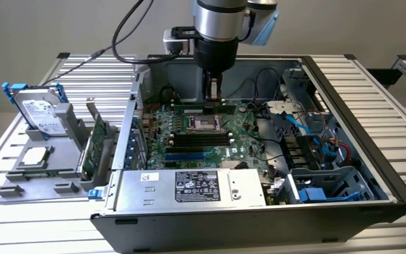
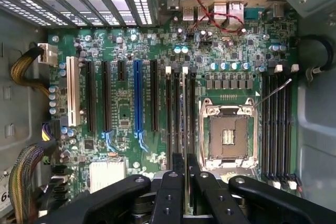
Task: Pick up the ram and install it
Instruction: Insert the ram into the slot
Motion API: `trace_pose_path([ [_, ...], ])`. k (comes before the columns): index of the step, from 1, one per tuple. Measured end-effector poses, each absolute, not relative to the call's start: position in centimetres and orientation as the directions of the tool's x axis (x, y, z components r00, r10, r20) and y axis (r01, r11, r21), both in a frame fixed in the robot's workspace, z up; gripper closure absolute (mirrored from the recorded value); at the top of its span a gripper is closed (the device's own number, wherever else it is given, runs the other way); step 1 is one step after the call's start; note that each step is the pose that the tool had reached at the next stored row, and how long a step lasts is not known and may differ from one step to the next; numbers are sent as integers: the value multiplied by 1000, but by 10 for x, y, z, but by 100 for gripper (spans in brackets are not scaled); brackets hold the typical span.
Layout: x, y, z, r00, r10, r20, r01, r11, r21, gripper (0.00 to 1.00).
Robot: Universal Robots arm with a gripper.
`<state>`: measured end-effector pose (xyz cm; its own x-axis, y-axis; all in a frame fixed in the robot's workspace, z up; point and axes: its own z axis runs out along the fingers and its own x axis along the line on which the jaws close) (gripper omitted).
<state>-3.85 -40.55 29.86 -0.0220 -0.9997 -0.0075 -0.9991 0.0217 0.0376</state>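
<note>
Green ram [image 1: 192, 108] clamped in jaws, low over motherboard [image 1: 244, 132], beside CPU socket [image 1: 204, 124]

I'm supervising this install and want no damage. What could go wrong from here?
1. The thin green ram stick, pinched between the fingers, may sit off the black memory slots and jam.
2. The open silver CPU socket lies right beside them; a slip could strike its exposed contacts.
</note>
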Motion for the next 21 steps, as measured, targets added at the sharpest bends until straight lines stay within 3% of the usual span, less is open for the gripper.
trace_pose_path([
  [21,-40,-407,260,-40,-999,6,-999,40,34,86],
])
